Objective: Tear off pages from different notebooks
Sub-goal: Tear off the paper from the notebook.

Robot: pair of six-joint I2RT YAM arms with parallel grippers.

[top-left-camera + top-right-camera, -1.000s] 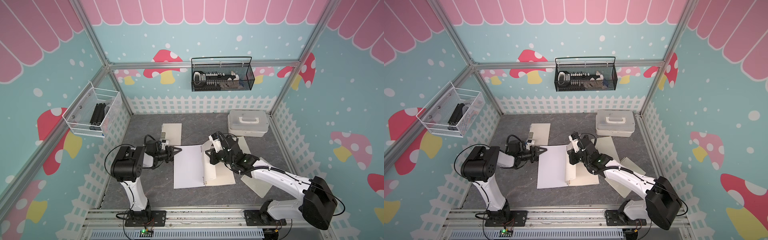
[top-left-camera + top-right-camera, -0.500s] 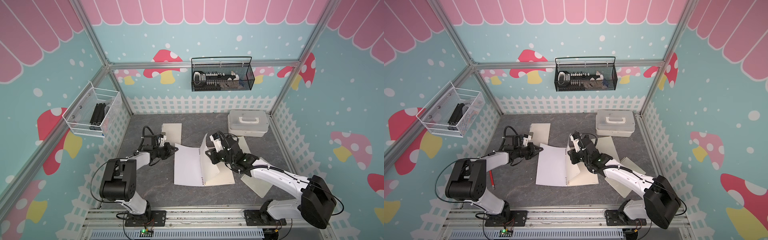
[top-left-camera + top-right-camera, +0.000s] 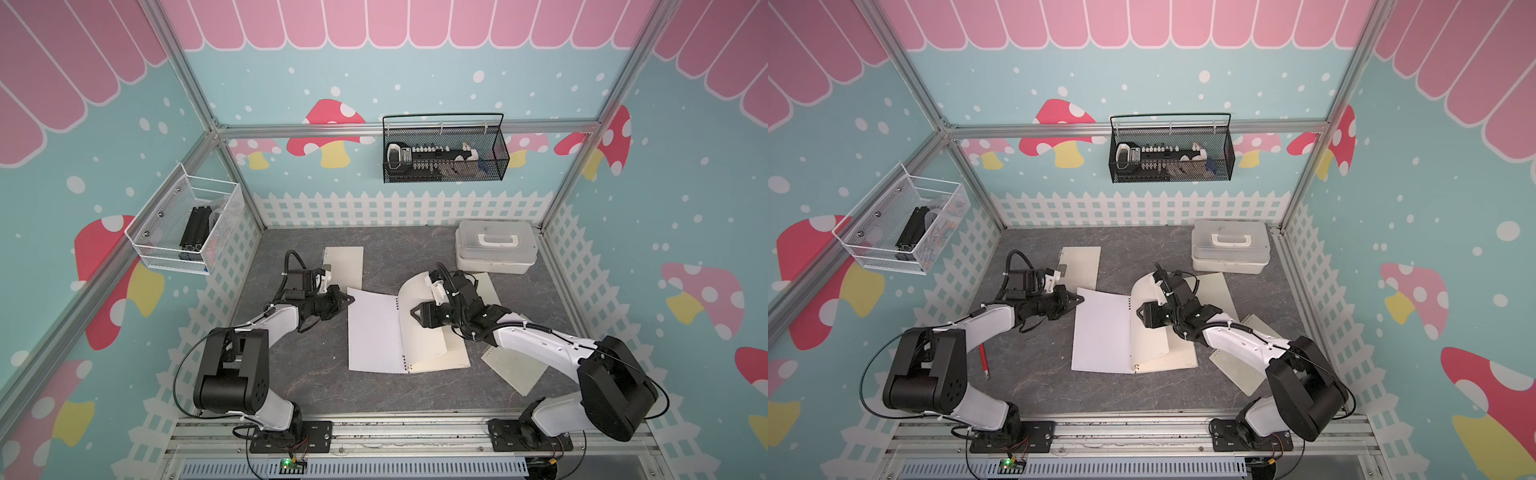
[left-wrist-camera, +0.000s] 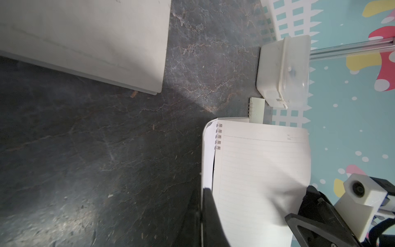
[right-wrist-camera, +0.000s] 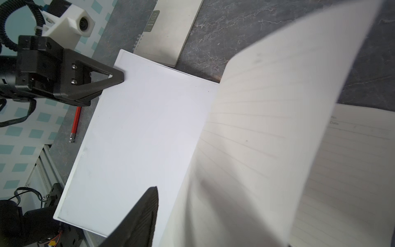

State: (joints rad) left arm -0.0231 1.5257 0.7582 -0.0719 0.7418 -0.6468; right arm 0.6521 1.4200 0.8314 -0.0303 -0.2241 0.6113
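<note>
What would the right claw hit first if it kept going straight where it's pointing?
Probably the open notebook's arched-up lined page, which fills the wrist view ahead of the right gripper; how high it hovers is unclear.

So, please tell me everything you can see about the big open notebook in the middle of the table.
The open notebook is large, wire-bound, and lies on the dark marbled table. Its plain white cover is folded out toward the left arm; cream lined pages lie on the other side of the wire coil. One page arches upward, and the right claw, jaws apart, is at it. The left claw is shut on the cover's far corner.
</note>
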